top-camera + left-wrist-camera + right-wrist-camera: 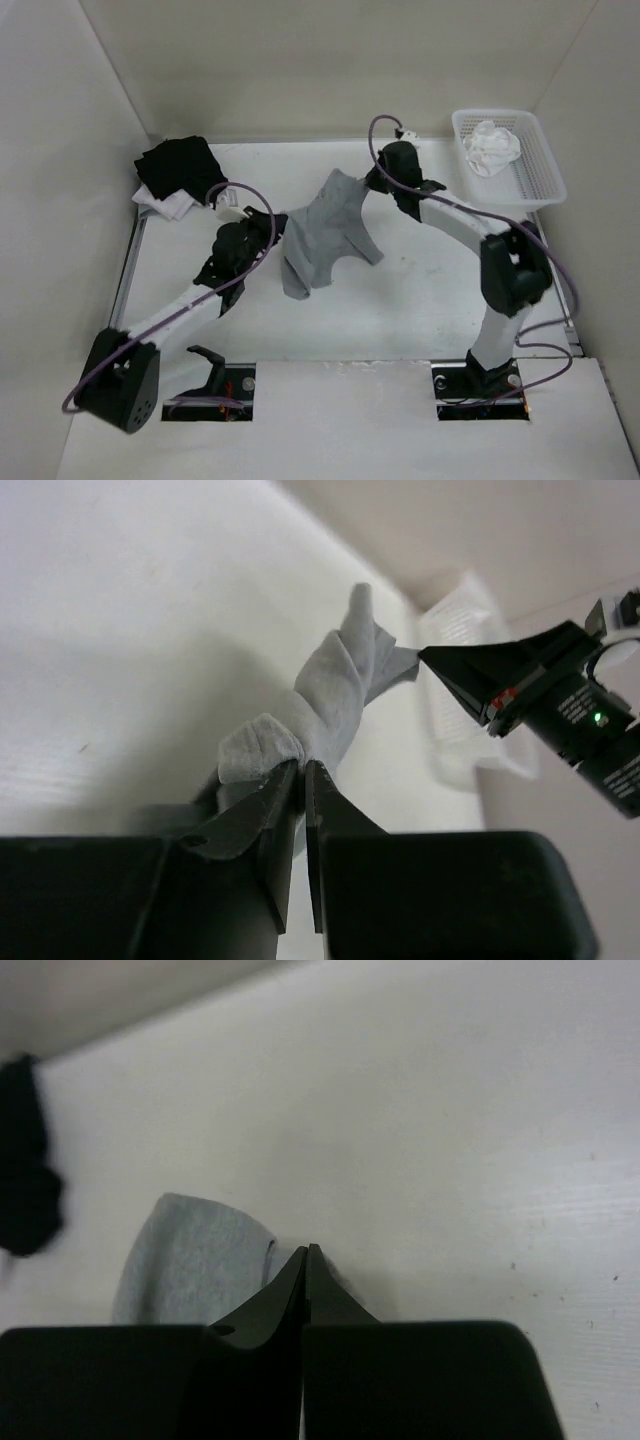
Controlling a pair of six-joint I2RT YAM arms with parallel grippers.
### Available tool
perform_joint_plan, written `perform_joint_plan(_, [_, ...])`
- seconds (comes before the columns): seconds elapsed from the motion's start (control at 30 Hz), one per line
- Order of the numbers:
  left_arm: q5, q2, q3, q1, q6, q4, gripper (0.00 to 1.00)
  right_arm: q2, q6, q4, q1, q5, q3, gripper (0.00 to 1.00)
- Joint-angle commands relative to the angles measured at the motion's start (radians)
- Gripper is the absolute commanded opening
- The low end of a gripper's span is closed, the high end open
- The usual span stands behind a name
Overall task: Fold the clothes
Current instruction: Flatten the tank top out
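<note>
Fingers, top external view: left gripper (278, 224) and right gripper (370, 184) are each closed onto an edge of the heather-grey sleeveless knit tank top (325, 235); no gap is seen at either.
Garment position, top external view: the tank top is held up between both grippers over the middle of the white table (420, 300). Its lower part droops in twisted folds; whether that part touches the table cannot be told.
Surroundings, top external view: a black-and-white garment pile (175, 175) lies at far left. A white plastic basket (530, 185) holding a white cloth bundle (492, 147) lies at far right. Both are well apart from the tank top.
Fingers, left wrist view: the left gripper (302, 765) is nearly closed, with a bunched fold of the tank top (335, 685) pinched between the jaws. The right gripper (422, 656) is seen meeting the far corner of the fabric.
Fingers, right wrist view: the right gripper (307, 1250) is fully closed. The tank top (190, 1265) lies just beside and under the tips; the pinch point itself is hidden.
Step in hand: judged to be lifting and spreading before folding; no fold has been made.
Next move: the grippers would need to be drawn apart to remove the twist, then lowered so the fabric is laid flat.
Writing: none can be read; only a green light and a red mark are seen on the right gripper.
</note>
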Motion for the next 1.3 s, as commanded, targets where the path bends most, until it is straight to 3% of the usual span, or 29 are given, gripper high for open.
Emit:
perform_joint_plan(0.0, [-0.01,-0.215,0.079,-0.002,0.015,-0.033,0.05,-0.35,-0.065,0.203,0.06,0.034,-0.046,0.0])
perform_joint_plan(0.17, [-0.017,-0.498,0.122,-0.006,0.009,-0.166,0.06,-0.704,-0.159,0.191,0.201,0.034,-0.119,0.0])
perform_joint_plan(0.27, [-0.017,-0.716,0.205,0.008,0.03,-0.342,0.06,-0.938,-0.193,0.125,0.333,0.067,-0.18,0.01])
perform_joint_plan(0.4, [-0.01,-0.802,0.265,0.008,0.059,-0.433,0.07,-1.087,-0.207,0.078,0.42,0.132,-0.253,0.01])
perform_joint_plan(0.53, [-0.015,-0.822,0.238,0.008,0.061,-0.476,0.07,-1.126,-0.187,0.067,0.386,0.179,-0.367,0.01])
perform_joint_plan(0.7, [-0.024,-0.769,0.141,-0.002,0.062,-0.465,0.08,-1.01,-0.134,0.114,0.229,0.123,-0.451,0.02])
perform_joint_plan(0.73, [-0.048,-0.659,0.089,0.027,0.073,-0.421,0.08,-0.885,-0.099,0.187,0.145,0.041,-0.477,0.02])
perform_joint_plan(0.87, [-0.107,-0.29,0.058,0.129,0.099,-0.172,0.08,-0.54,-0.019,0.315,0.007,-0.07,-0.401,0.0])
perform_joint_plan(0.93, [-0.133,-0.02,0.125,0.178,0.095,-0.03,0.07,-0.348,0.004,0.323,-0.033,-0.097,-0.276,0.0])
perform_joint_plan(1.07, [-0.093,0.301,0.37,0.212,0.099,0.015,0.09,-0.084,0.004,0.21,-0.07,-0.081,0.043,0.01])
perform_joint_plan(1.1, [-0.084,0.345,0.422,0.213,0.104,0.012,0.12,-0.048,0.003,0.191,-0.076,-0.074,0.096,0.03])
perform_joint_plan(1.17, [-0.064,0.388,0.484,0.213,0.121,-0.001,0.32,0.001,0.009,0.15,-0.084,-0.049,0.177,0.19])
perform_joint_plan(1.2, [-0.063,0.38,0.48,0.209,0.125,-0.005,0.43,-0.008,0.014,0.135,-0.08,-0.04,0.176,0.34])
perform_joint_plan(1.27, [-0.078,0.33,0.414,0.192,0.125,0.001,0.52,-0.055,0.015,0.15,-0.08,-0.022,0.098,0.49])
